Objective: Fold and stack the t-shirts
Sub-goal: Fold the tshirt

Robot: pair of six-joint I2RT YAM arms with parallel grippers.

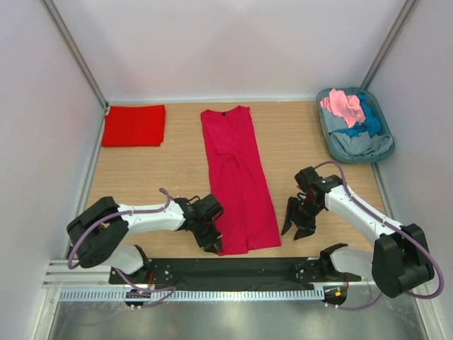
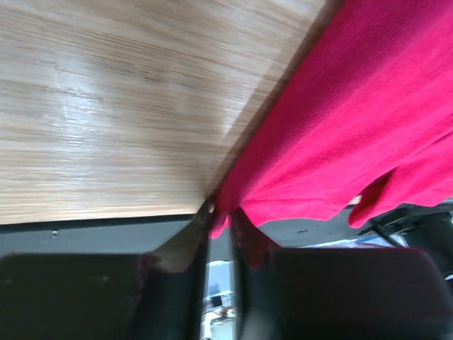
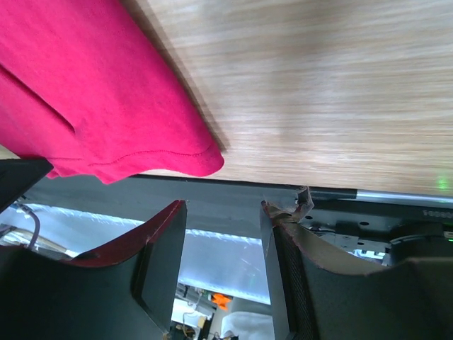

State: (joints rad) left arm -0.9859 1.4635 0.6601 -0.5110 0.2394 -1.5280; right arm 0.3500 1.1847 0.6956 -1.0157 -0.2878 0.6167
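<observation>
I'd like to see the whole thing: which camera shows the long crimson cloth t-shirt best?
The top external view: the crimson cloth t-shirt lies full-length there, collar to hem. Each wrist view shows only one near corner of its hem.

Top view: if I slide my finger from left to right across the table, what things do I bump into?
Folded scarlet t-shirt → crimson t-shirt laid out long → grey-blue tub

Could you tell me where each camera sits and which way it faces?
Top external: above, behind the bases, looking down on the table, crimson t-shirt and both arms.
Left wrist: on the left gripper, facing the shirt's hem corner; its fingers show.
Right wrist: on the right gripper, facing the other corner; open fingers show.
Shared: all three see that hem.
</observation>
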